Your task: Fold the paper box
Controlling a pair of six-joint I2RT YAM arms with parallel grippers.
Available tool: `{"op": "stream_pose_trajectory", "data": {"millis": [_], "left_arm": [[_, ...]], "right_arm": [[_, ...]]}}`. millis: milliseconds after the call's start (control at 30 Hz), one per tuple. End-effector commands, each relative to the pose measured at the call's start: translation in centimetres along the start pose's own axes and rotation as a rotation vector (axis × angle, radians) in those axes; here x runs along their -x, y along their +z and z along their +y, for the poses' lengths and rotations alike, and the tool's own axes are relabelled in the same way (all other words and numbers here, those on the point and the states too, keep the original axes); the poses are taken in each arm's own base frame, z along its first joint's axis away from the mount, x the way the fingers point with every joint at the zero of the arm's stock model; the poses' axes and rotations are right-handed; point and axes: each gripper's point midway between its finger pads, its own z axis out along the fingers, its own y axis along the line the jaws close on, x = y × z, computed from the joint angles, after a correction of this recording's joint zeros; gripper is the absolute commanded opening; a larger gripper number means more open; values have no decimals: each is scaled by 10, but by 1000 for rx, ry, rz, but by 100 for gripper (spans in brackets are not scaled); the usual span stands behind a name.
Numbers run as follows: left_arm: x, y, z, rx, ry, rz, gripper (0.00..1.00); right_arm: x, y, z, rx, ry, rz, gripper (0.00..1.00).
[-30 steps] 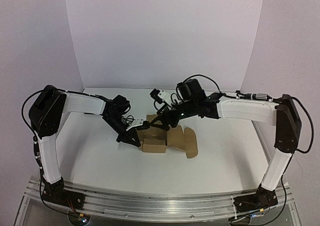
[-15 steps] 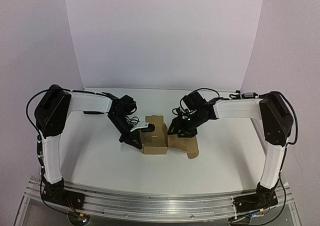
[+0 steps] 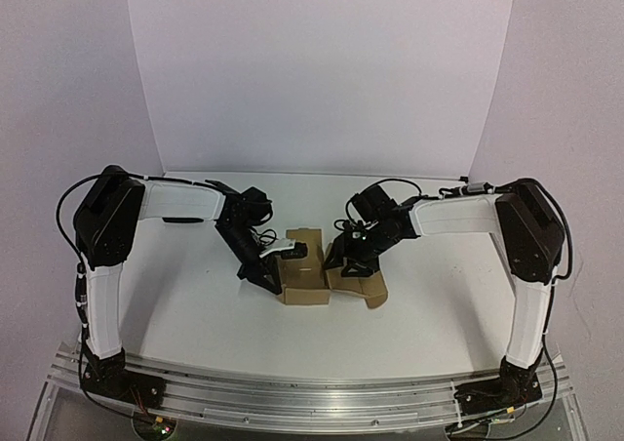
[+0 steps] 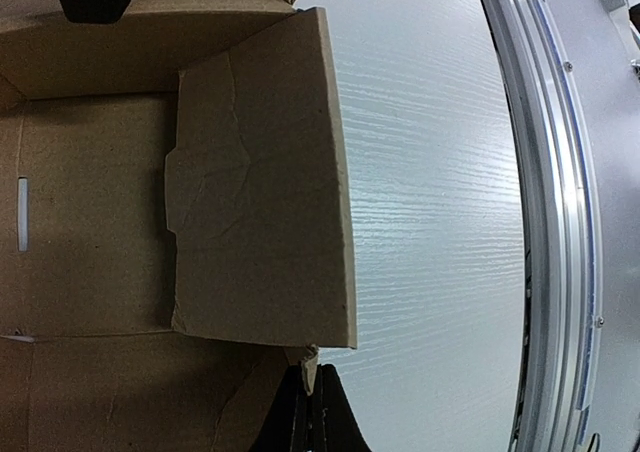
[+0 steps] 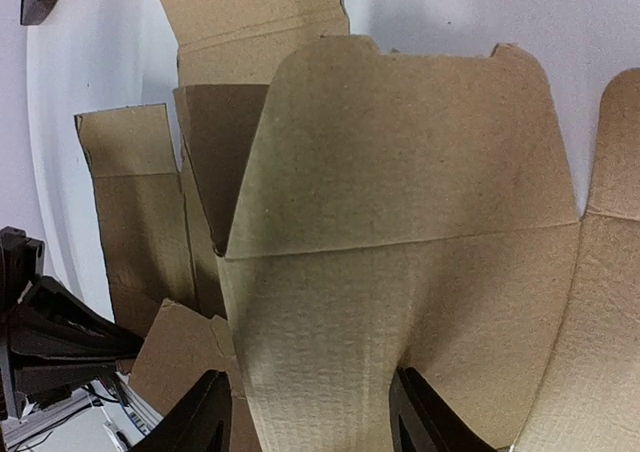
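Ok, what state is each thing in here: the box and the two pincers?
box: half folded, walls up, top open, one panel lying flat on its right side.
left pincer: shut on an edge of the box.
right pincer: open, a box flap between its fingers.
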Motion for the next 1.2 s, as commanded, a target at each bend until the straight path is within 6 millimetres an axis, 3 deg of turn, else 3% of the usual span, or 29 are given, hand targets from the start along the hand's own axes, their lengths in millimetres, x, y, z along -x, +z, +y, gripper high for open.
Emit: {"op": "stream_pose_trajectory", "data": {"millis": [0, 167, 300, 400, 500, 700, 900, 1033, 1167], "left_arm": [[30, -6, -3, 4, 35, -103, 0], [25, -2, -4, -1, 17, -81, 0], [2, 2, -1, 37, -18, 11, 0], [-12, 3, -7, 30, -67, 60, 0], [-10, 4, -20, -30, -106, 40, 0], [2, 5, -19, -29, -159, -2, 0], [-1, 7, -36, -81, -245, 4, 0], [-2, 7, -30, -48, -239, 12, 0], [13, -1, -26, -37, -215, -11, 0]], "right_arm": [[-12, 12, 16, 65, 10, 43, 54], [-12, 14, 15, 53, 15, 37, 53], [-13, 10, -1, -24, 45, -4, 51], [-19, 12, -2, -48, 39, -7, 50], [-27, 19, 6, -26, 40, 28, 50], [-37, 19, 27, -1, 19, 37, 54], [-53, 15, 26, -34, 4, 35, 57], [-57, 19, 19, -59, 16, 42, 52], [-58, 21, 24, -81, -4, 59, 42]]}}
